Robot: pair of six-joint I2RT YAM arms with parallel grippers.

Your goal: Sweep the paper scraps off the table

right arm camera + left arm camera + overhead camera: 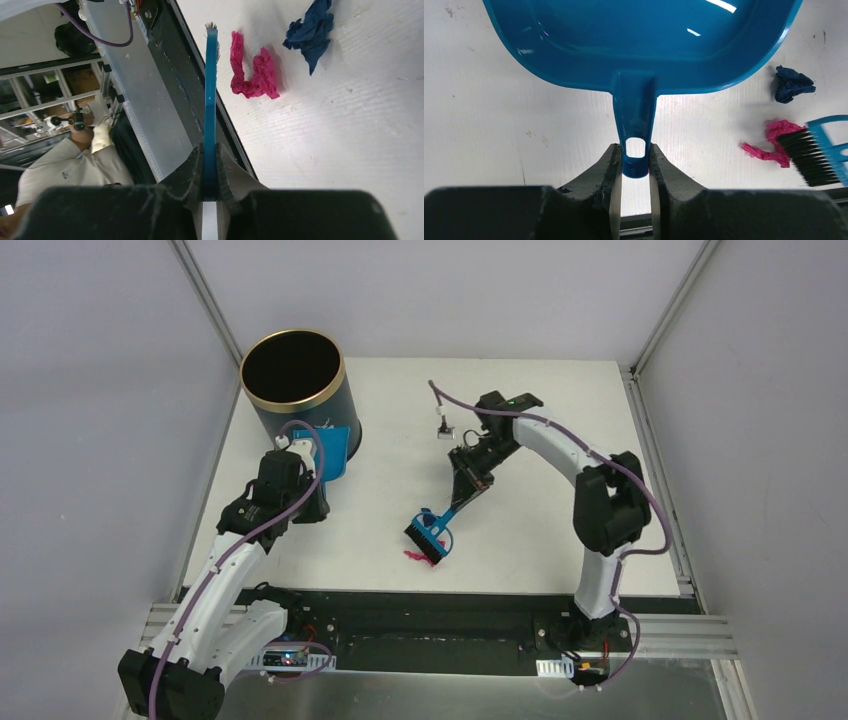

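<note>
Blue dustpan (338, 452) beside the navy bin (270, 415), perhaps touching, brush (428, 533) well apart

Glossy plastic dustpan (639, 45), crumpled paper scraps (781, 131)

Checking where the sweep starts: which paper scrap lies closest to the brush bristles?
The magenta-pink scrap, just below the brush bristles; the dark blue scrap lies apart.

From my station I see plain pale grey walls (90, 440) that close the cell on the left, the back and the right. They are joined at the two far corners by aluminium posts (205, 295), and the light on them is soft and even. At the near side lies a shiny metal sheet (450, 698), and in the right wrist view a person (70, 170) in a light shirt is beside a metal-frame rack (45, 69).
</note>
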